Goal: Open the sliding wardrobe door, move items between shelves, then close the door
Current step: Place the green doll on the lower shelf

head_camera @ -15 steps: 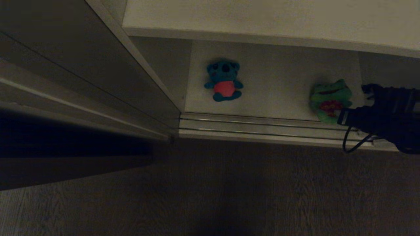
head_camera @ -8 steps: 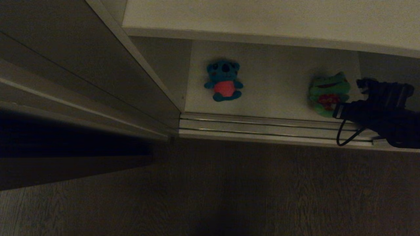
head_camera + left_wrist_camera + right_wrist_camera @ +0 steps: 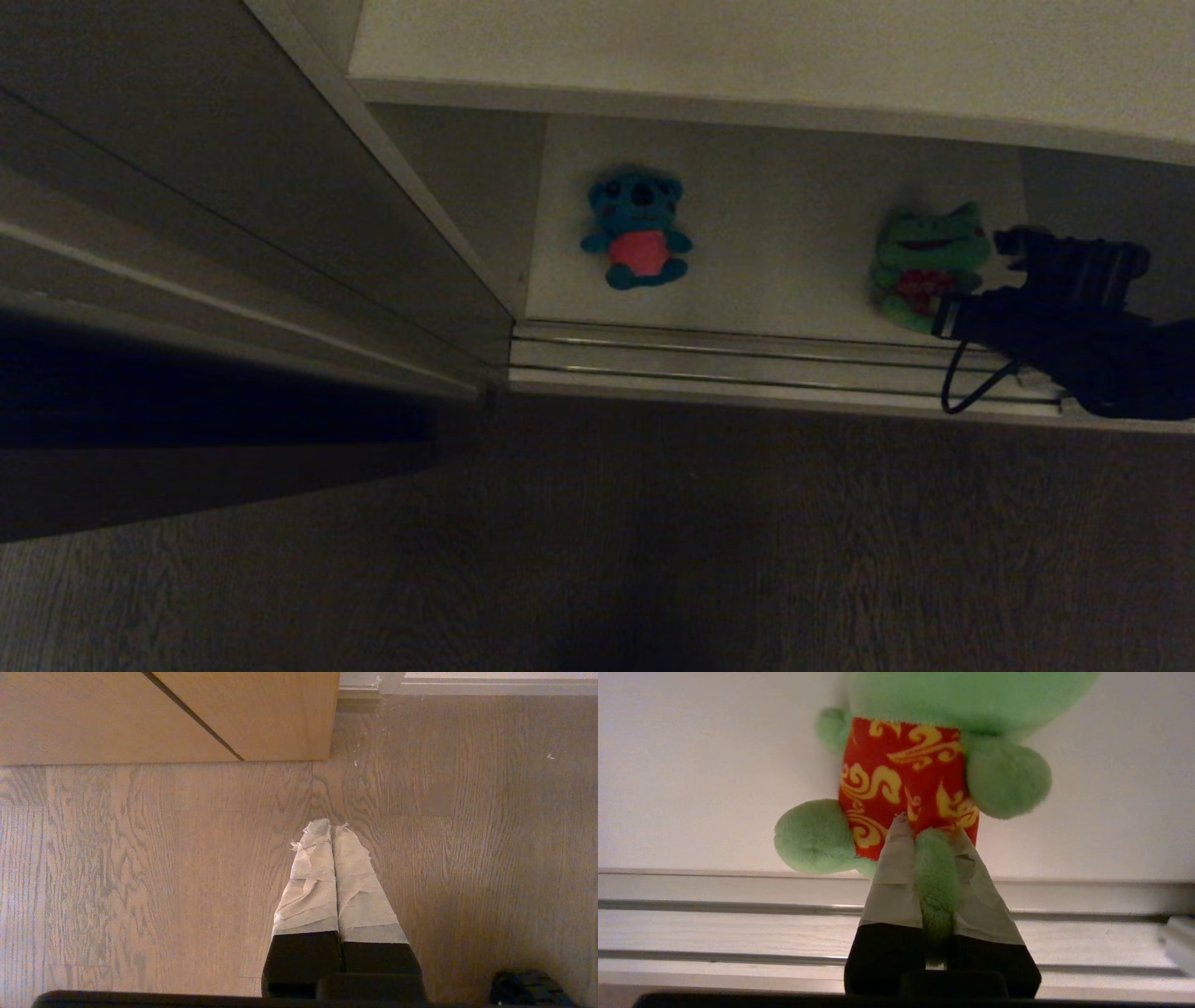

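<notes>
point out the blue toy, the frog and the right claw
blue toy (image 3: 639, 250), head view, red belly
frog (image 3: 903, 772), right wrist view, red patterned patch
right claw (image 3: 930, 836), right wrist view, between the tips, on the frog's leg

2 plush toys on the lower shelf (image 3: 784, 224) (behind the door track (image 3: 747, 359)): bear (image 3: 639, 229) left, frog (image 3: 924, 266) right.

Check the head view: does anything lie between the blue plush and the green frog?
Nothing: between the blue plush and the green frog the head view shows only bare white shelf.

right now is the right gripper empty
No, the right gripper is shut on a leg of the green frog plush, pinched between its taped fingers.
</notes>
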{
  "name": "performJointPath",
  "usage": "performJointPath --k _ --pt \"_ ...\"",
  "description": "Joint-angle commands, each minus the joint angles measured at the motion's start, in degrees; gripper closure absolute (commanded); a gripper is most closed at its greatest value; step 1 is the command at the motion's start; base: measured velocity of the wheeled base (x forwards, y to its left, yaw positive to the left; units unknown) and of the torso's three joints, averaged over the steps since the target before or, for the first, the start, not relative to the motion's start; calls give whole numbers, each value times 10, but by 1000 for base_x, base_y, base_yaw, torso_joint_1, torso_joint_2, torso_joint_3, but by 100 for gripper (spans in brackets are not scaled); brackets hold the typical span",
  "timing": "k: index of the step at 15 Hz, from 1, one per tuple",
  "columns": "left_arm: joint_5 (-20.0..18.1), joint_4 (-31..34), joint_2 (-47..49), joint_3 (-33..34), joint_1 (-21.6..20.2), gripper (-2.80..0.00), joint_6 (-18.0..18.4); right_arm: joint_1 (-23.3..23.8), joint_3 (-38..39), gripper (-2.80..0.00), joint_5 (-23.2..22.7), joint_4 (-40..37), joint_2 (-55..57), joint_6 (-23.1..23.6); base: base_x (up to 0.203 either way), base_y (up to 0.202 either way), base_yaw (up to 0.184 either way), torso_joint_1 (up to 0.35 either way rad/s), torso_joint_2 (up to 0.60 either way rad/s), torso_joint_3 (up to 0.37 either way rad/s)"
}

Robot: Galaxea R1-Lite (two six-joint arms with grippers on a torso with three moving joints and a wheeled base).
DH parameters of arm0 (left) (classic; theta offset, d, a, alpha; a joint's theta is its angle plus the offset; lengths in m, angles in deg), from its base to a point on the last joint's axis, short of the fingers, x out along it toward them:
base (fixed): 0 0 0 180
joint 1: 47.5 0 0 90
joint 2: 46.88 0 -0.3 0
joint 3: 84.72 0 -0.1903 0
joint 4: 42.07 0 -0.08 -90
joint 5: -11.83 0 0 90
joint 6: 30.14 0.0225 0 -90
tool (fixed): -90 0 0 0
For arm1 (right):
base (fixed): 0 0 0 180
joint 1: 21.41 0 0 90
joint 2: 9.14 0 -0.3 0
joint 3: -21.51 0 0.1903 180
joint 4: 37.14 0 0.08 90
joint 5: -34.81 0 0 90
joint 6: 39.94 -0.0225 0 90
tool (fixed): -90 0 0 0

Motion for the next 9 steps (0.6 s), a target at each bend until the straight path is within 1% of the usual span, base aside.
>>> performJointPath --k 1,2,7,9 --pt "0 0 0 0 -1 0 0 0 -4 0 7 2 17 -11 0 0 0 0 0 0" --pt "0 0 0 0 0 0 0 0 -8 0 12 1 20 -19 0 0 0 0 0 0" --pt "-2 0 0 0 0 0 0 -2 -84 0 13 -5 41 -17 0 0 0 0 0 0" --pt "-1 0 0 0 -1 0 0 -8 -92 0 15 -3 48 -16 0 0 0 0 0 0"
